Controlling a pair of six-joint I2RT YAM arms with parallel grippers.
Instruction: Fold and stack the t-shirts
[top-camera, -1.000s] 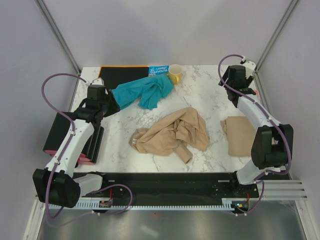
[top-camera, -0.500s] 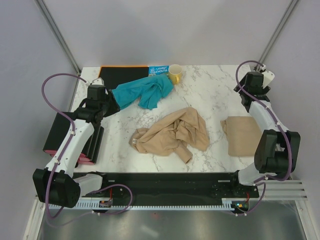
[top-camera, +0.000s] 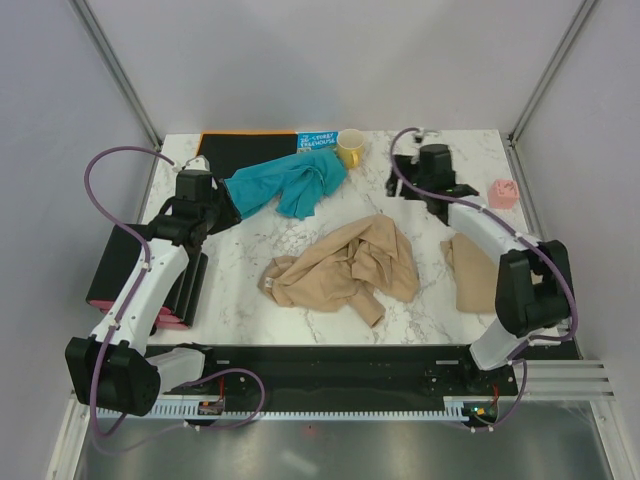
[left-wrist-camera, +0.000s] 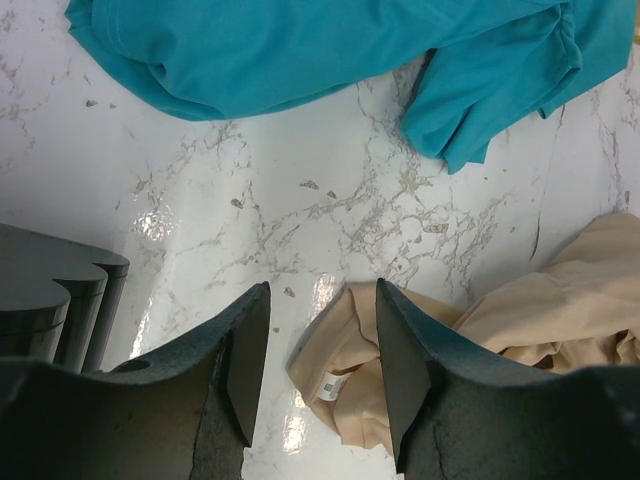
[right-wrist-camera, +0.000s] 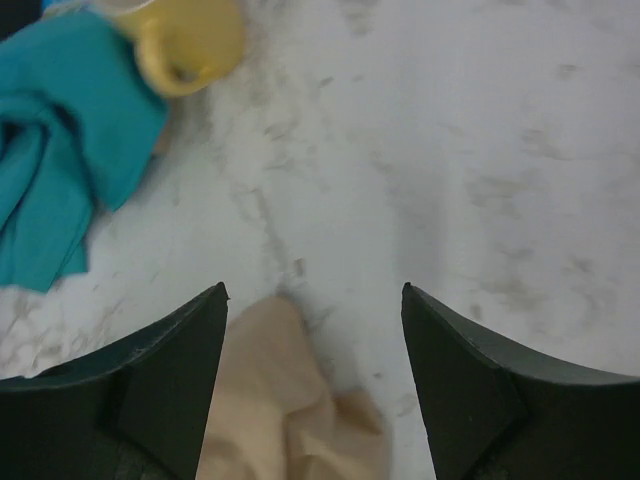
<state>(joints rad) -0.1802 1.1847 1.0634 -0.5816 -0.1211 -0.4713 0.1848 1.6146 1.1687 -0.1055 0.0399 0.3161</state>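
Observation:
A crumpled tan t-shirt (top-camera: 340, 265) lies mid-table, its collar label showing in the left wrist view (left-wrist-camera: 345, 375). A second tan t-shirt (top-camera: 478, 270) lies folded at the right. The teal garment (top-camera: 285, 182) is bunched at the back left. My left gripper (top-camera: 225, 210) hovers by the teal cloth's left end, open and empty (left-wrist-camera: 320, 290). My right gripper (top-camera: 398, 180) hangs above the marble behind the crumpled shirt. It is open and empty (right-wrist-camera: 315, 290), with tan cloth (right-wrist-camera: 265, 400) below it and teal cloth (right-wrist-camera: 60, 130) off to its left.
A yellow mug (top-camera: 350, 148), a picture book (top-camera: 318, 141) and a black board (top-camera: 245, 148) sit along the back edge. A pink object (top-camera: 502, 193) lies at the right edge. A black rack (top-camera: 130, 270) stands on the table's left side.
My right arm has swung from the far right corner leftward to above the table's back middle, uncovering the pink object. The left arm and the cloths have not moved.

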